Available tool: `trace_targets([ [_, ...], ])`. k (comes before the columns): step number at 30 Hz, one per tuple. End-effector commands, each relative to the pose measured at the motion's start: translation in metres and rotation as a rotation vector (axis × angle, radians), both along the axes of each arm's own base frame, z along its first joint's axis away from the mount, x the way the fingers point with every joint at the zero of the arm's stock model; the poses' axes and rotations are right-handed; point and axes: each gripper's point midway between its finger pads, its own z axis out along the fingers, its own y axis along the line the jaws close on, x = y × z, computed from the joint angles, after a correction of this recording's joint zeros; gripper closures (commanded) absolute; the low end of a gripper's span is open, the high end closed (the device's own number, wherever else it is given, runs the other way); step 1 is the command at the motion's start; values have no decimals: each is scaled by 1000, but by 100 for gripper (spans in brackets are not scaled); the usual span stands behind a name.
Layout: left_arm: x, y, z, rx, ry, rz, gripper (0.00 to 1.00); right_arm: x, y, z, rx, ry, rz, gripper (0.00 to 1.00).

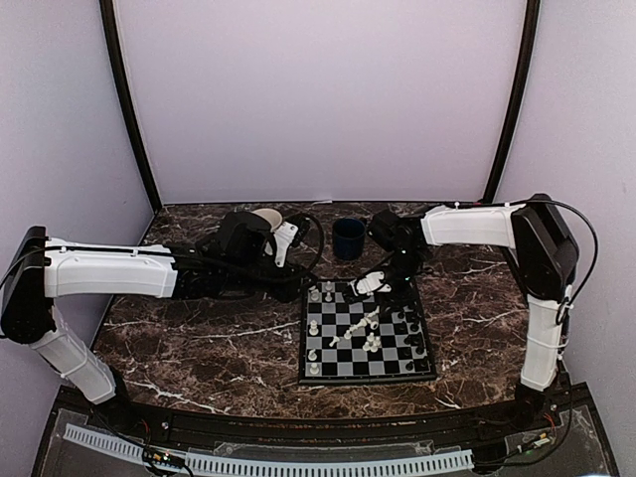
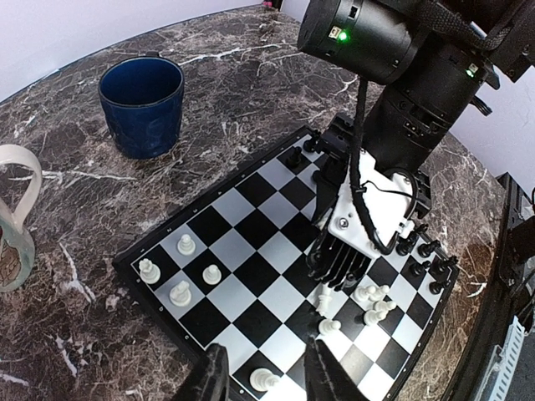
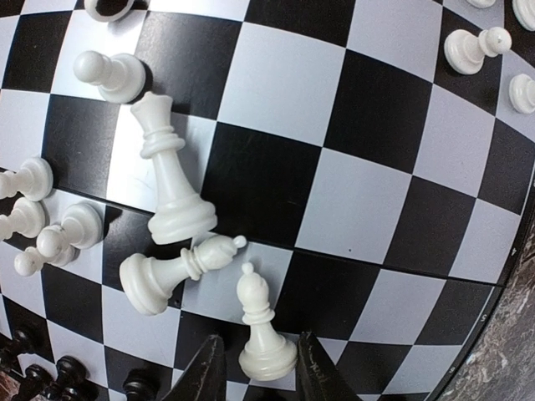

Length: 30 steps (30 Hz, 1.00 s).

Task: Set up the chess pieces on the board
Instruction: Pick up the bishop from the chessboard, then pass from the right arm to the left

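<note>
Right gripper [image 3: 259, 342] straddles a fallen white bishop [image 3: 266, 322] at the frame's bottom edge, on the board [image 3: 276, 83]; pinching or not, I cannot tell; left gripper [image 2: 266, 357] gapes empty; a skewed lift could knock the toppled bishop [image 3: 180, 269] just beside.

Top view: soft, even light from above; the pale walls are evenly lit and the dark marble table [image 1: 199, 338] carries a faint sheen. Fine detail is poor and small things read as specks. Left wrist view: pale glare lies on the table's far part, and the left claw [image 2: 261, 376] at the lower edge is blurred. Right wrist view: the board [image 3: 359, 200] bows outward toward the edges. The white pieces [image 3: 171, 180] are sharp and cast short soft shadows, and the right claw [image 3: 255, 372] is out of focus.
</note>
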Motion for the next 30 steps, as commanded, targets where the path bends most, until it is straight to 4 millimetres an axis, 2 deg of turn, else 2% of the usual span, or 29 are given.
trace_targets([
  [1, 0, 1, 10, -32, -12, -4, 67, -5, 1, -1, -21, 24, 12, 70],
  [7, 0, -2, 8, -37, -6, -10, 67, -6, 0, -3, -35, 36, 4, 79],
  [11, 3, -5, 9, -56, 5, 0, 66, -2, 1, 7, -14, 23, -28, 83],
  [15, 16, -2, 5, -137, 83, 89, 66, 15, 10, 40, 91, 17, -128, 84],
  [19, 31, -2, 2, -321, 203, 152, 66, 29, 22, 83, 256, 49, -243, 84],
  [21, 34, -8, 2, -412, 243, 148, 64, 32, 27, 98, 319, 70, -287, 84],
  [26, 33, -40, 20, -597, 277, 19, 62, 30, 43, 124, 438, 128, -352, 84],
  [30, 31, -61, 19, -706, 352, -68, 62, 26, 50, 132, 486, 176, -374, 83],
])
